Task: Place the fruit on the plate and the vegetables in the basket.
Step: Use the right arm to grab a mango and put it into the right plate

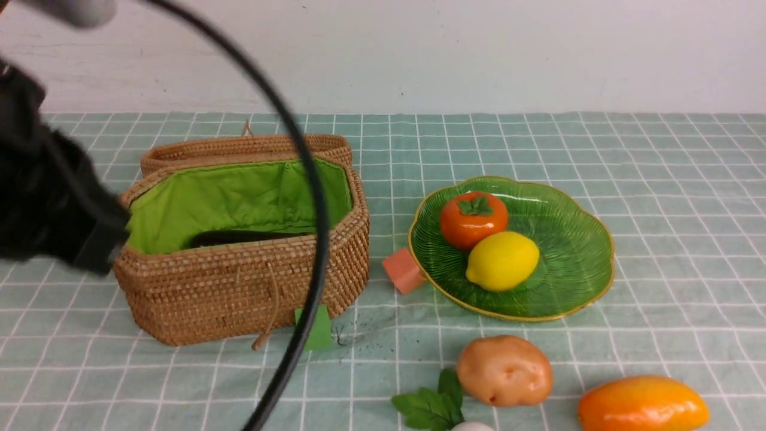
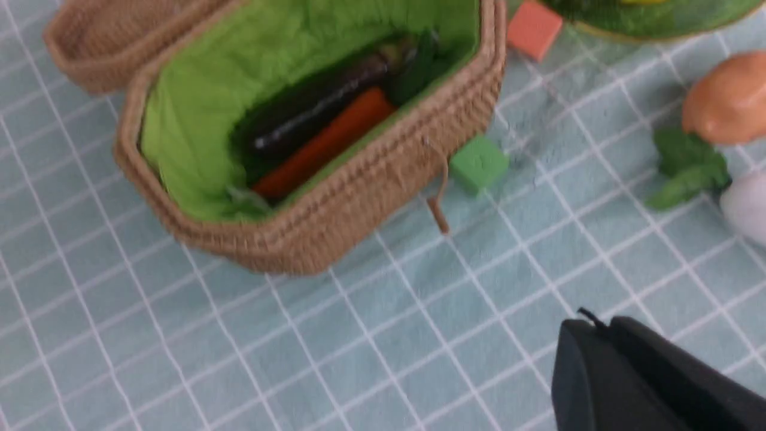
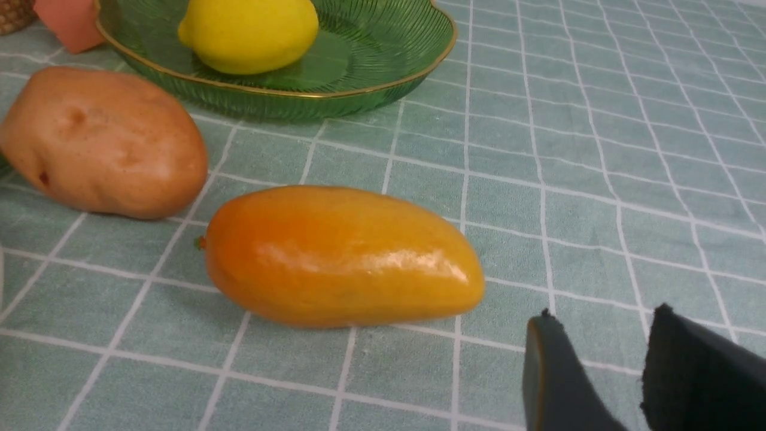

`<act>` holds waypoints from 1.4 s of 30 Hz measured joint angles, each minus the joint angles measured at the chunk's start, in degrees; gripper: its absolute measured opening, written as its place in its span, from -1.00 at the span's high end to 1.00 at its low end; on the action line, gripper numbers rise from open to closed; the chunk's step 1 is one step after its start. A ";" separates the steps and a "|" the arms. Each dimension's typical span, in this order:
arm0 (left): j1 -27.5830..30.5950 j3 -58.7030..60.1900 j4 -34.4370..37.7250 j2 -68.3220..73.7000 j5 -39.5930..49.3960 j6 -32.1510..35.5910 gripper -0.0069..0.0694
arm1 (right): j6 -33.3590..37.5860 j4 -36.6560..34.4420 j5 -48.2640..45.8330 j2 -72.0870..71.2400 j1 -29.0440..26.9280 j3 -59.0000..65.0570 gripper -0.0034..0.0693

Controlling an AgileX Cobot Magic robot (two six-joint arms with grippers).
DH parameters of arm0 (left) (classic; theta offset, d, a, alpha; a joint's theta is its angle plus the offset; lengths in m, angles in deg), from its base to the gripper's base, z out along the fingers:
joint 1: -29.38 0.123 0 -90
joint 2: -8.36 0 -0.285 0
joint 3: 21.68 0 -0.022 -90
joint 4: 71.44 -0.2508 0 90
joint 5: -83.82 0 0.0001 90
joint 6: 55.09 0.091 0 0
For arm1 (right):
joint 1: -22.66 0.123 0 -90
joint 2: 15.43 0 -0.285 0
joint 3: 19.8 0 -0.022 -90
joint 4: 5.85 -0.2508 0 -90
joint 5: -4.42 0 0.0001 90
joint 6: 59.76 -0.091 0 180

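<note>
The wicker basket [image 1: 239, 281] stands open, lid folded back. In the left wrist view the dark eggplant [image 2: 317, 105] and red pepper [image 2: 326, 143] lie inside the basket [image 2: 359, 203]. The green plate [image 1: 568, 257] holds the persimmon [image 1: 473, 218] and lemon [image 1: 502, 260]. The potato [image 1: 504, 370], mango [image 1: 643, 404], green leaves [image 1: 431, 404] and white vegetable [image 1: 473, 426] lie on the cloth in front. My left gripper [image 2: 595, 326] is shut and empty, above the cloth beside the basket. My right gripper [image 3: 604, 323] is open and empty, just beside the mango [image 3: 341, 257].
A salmon cube [image 1: 404, 269] lies between basket and plate, touching the plate's rim. A green cube [image 1: 317, 329] sits at the basket's front. My left arm [image 1: 54, 203] and its black cable [image 1: 317, 239] hang in front of the basket. A white wall runs behind the table.
</note>
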 joint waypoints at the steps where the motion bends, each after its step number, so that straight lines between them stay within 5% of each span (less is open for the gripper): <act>1: 0.00 2.57 0.57 -2.58 0.00 -0.06 0.85 | 0.00 0.00 0.00 0.00 0.00 0.00 0.24; 9: 0.00 18.80 8.52 -18.03 -7.83 -0.63 0.85 | 0.00 0.00 0.00 0.00 0.00 0.00 0.24; 18: 0.00 19.50 8.83 -20.55 -8.82 -0.64 0.85 | 0.00 0.00 0.00 0.00 0.00 0.00 0.24; 26: 0.00 19.56 6.77 -20.55 -10.37 -0.80 0.85 | 0.00 0.00 0.00 0.00 0.00 0.00 0.24; 38: 0.25 20.13 -3.73 -23.12 -21.40 -14.79 0.85 | 0.00 0.00 0.00 0.00 0.00 0.00 0.24; 42: 5.05 26.53 -5.72 -29.93 -27.54 -17.06 0.85 | 0.00 0.00 0.00 0.00 0.00 0.00 0.24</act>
